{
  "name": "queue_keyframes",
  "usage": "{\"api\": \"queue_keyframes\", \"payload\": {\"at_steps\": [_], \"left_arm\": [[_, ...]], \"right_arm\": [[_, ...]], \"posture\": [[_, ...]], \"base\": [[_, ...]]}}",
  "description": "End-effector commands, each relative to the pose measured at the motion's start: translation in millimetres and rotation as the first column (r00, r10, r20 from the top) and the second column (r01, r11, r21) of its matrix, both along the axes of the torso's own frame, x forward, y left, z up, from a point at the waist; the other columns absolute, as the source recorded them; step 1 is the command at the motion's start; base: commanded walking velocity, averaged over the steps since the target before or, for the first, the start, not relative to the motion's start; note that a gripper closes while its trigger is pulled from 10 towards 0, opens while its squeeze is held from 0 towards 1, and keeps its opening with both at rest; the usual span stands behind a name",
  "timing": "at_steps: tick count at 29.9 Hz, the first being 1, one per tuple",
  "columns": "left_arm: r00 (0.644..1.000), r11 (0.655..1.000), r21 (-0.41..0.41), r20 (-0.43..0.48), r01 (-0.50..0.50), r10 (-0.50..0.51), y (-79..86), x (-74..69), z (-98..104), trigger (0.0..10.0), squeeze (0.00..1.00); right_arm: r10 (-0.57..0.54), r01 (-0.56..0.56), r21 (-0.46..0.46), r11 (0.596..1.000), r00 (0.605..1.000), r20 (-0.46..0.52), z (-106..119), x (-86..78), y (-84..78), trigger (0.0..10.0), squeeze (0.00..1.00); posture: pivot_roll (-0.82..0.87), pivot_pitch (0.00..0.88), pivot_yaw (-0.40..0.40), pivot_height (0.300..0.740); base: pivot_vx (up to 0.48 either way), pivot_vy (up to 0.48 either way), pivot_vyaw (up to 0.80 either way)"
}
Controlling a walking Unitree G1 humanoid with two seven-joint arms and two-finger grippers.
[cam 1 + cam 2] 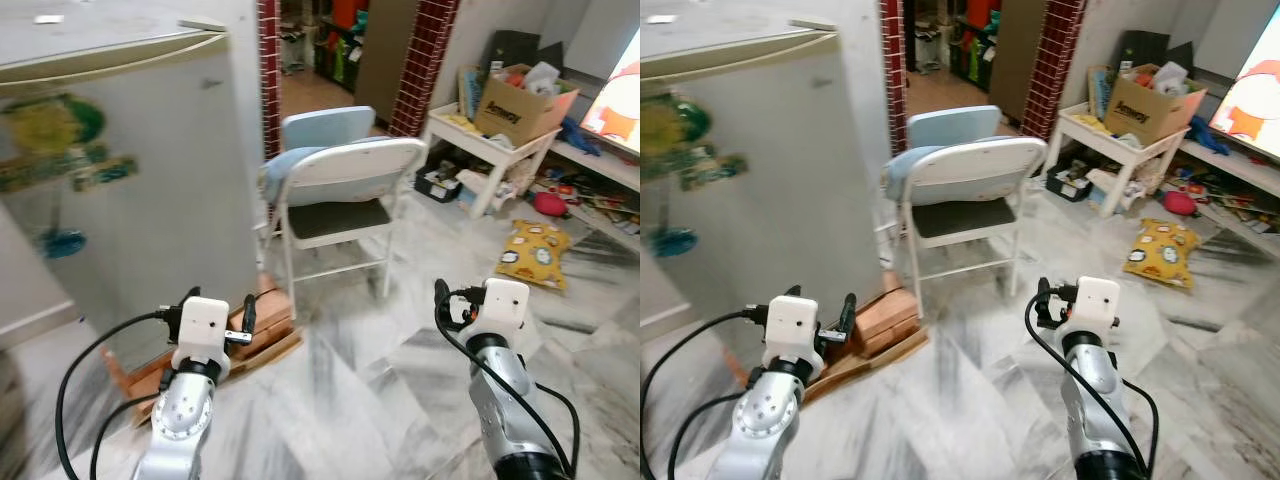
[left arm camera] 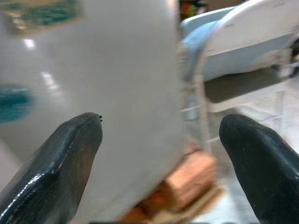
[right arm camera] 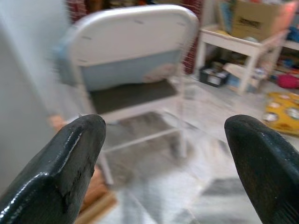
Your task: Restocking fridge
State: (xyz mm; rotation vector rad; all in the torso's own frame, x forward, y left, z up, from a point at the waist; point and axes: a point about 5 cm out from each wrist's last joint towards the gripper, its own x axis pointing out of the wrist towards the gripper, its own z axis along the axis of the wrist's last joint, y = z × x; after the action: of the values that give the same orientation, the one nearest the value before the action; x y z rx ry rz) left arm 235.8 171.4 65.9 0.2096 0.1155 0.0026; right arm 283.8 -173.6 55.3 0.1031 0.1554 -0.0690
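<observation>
Beside the fridge (image 1: 120,190) stands a folding chair (image 1: 335,195); both grippers' fingers (image 2: 70,158) (image 3: 70,163) spread, empty.

Floor (image 1: 350,380): grey-veined marble | folding chair (image 1: 335,200): white, centre | side table (image 1: 490,150): white, carries cardboard box (image 1: 520,100) | brick pillars (image 1: 425,60) flank doorway | yellow cushion (image 1: 533,253) on floor
</observation>
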Motion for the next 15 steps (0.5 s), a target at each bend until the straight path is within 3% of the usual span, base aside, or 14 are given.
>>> {"api": "queue_keyframes", "payload": {"at_steps": [1, 6, 15], "left_arm": [[0.999, 0.999, -0.015, 0.007, 0.032, -0.032, -11.0, 5.3, 2.4, 10.0, 0.00], [0.999, 0.999, 0.014, -0.009, 0.034, -0.034, -8.2, 5.0, 0.9, 10.0, 0.00], [0.999, 0.999, 0.002, -0.006, 0.033, -0.033, -7.1, -2.6, -1.4, 10.0, 0.00]], "right_arm": [[-0.034, 0.035, -0.029, 0.999, 0.999, 0.020, 5.1, 2.7, -13.3, 10.0, 0.00], [-0.030, 0.032, -0.044, 0.999, 0.999, 0.045, 11.6, 6.5, -12.5, 10.0, 0.00], [-0.045, 0.045, -0.023, 0.999, 0.998, 0.033, 6.5, 0.8, -10.8, 10.0, 0.00]], "posture": [[0.10, 0.000, -0.041, 0.740], [0.11, 0.000, -0.036, 0.740], [0.10, 0.000, -0.052, 0.740]], "base": [[0.000, 0.480, 0.00], [0.000, 0.460, 0.00], [0.000, 0.000, 0.00]]}}
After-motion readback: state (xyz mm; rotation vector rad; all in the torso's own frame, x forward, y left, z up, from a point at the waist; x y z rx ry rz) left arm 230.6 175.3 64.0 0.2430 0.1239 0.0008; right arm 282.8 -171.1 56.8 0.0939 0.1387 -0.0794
